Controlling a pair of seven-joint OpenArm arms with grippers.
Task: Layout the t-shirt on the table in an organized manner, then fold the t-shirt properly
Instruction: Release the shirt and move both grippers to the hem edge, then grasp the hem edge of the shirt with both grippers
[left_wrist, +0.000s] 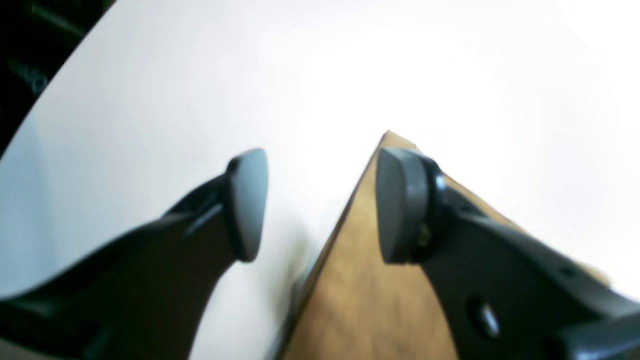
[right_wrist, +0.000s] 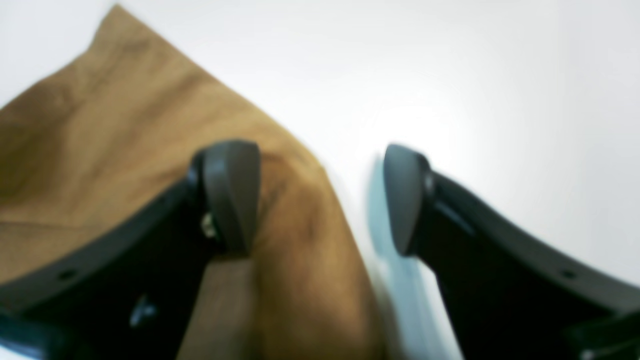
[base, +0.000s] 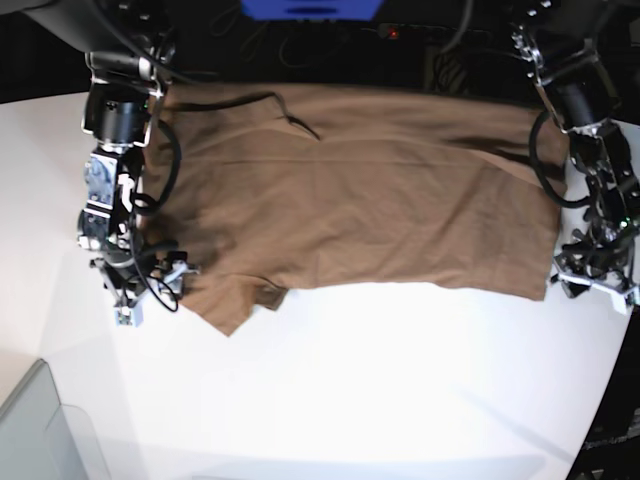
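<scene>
Base view showed the brown t-shirt spread across the far half of the white surface, its lower edge running roughly straight and one sleeve corner hanging down as a point toward the near side. The right hand sat low at that sleeve side of the shirt, just beside the cloth's edge. The left hand sat at the opposite lower corner, also just beside the cloth.

In the left wrist view, the left hand was spread, with nothing between its fingers. One finger stood over the shirt's corner, the other over bare surface, and the shirt's straight edge ran up through the gap between them to a pointed tip.

In the right wrist view, the right hand was also spread and held nothing. One finger lay over the wrinkled cloth, the other over bare surface, and the cloth's edge fell in the gap. Whether either finger touched the cloth could not be told.

A grey translucent bin corner sat at the near edge, well apart from both hands.
</scene>
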